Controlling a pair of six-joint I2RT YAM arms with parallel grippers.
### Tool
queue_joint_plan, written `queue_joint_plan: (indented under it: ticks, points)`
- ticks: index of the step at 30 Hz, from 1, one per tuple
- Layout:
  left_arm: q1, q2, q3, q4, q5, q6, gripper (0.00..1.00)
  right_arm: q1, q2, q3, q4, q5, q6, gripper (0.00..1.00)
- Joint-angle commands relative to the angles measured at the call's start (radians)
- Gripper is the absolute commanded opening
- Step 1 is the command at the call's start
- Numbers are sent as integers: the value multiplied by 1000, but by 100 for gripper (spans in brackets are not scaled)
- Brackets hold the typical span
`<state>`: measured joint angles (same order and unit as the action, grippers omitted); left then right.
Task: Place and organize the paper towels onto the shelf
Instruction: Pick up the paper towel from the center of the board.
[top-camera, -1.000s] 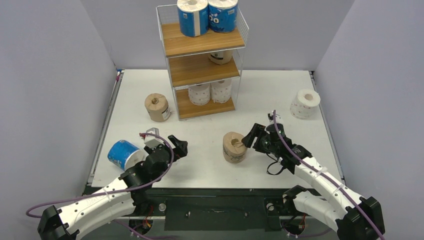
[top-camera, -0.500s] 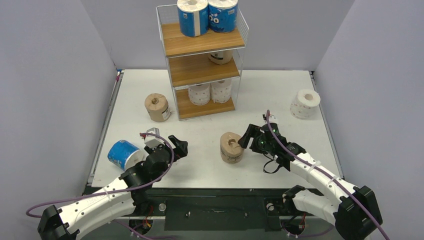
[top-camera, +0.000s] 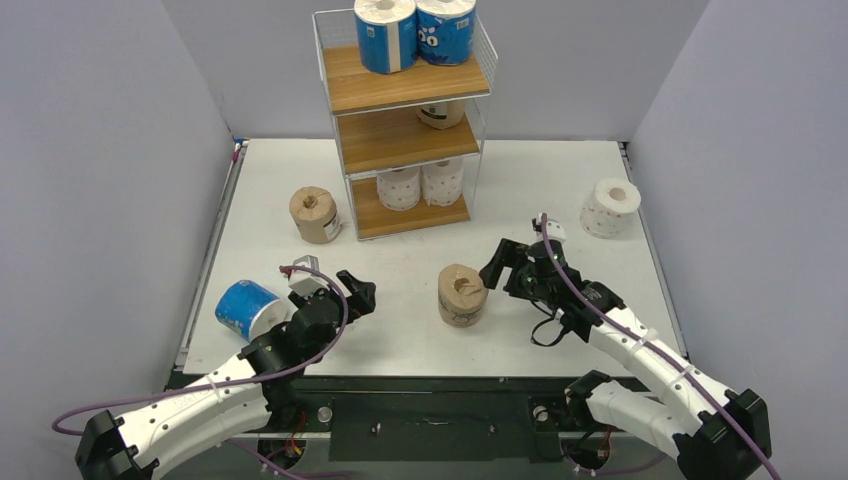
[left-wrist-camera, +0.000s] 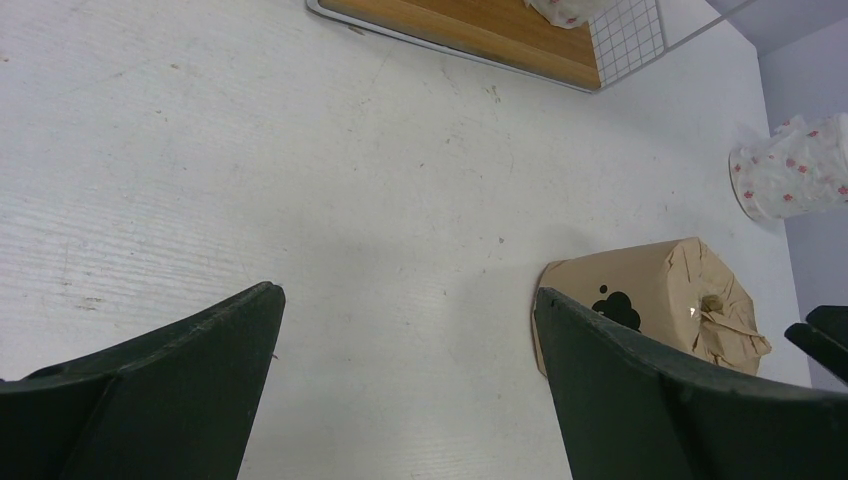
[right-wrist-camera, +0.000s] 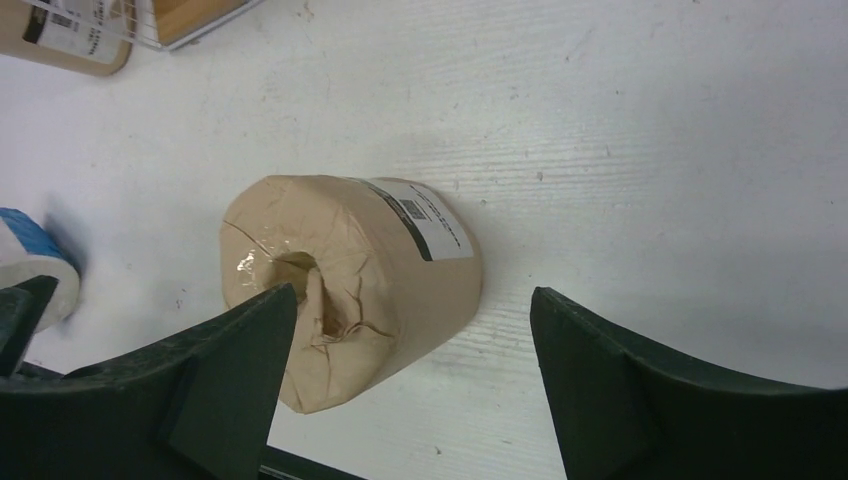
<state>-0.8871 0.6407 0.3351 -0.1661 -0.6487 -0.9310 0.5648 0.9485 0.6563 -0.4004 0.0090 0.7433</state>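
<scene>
Grasping seems in hand: the right pincer (top-camera: 497, 266), jaws apart, hovers just right of the tan-brown roll (top-camera: 461, 294) at mid surface (top-camera: 400, 262). Next it must close around the roll and carry it to the far shelf (top-camera: 390, 142).

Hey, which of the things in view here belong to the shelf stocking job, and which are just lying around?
Job: shelf; on it, blue rolls, tan roll, white rolls; on the table, left tan roll, centre tan roll, loose blue roll, far-right white roll.
Lying about: no stray items seen; only the arms' purple cables.
</scene>
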Motion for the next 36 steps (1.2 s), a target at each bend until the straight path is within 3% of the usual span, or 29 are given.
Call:
queue_joint_plan:
  ticks: [1, 8, 26, 36]
  points:
    - [4, 1, 21, 50, 2, 12, 97, 12, -10, 73, -28, 10, -26, 84]
    - [4, 5, 17, 51, 4, 5, 97, 56, 49, 78, -46, -57, -70, 83]
    - [4, -13, 2, 42, 2, -4, 97, 77, 213, 73, 10, -12, -60, 78]
    - [4, -22, -3, 38, -8, -3, 97, 77, 155, 100, 29, 14, -38, 84]
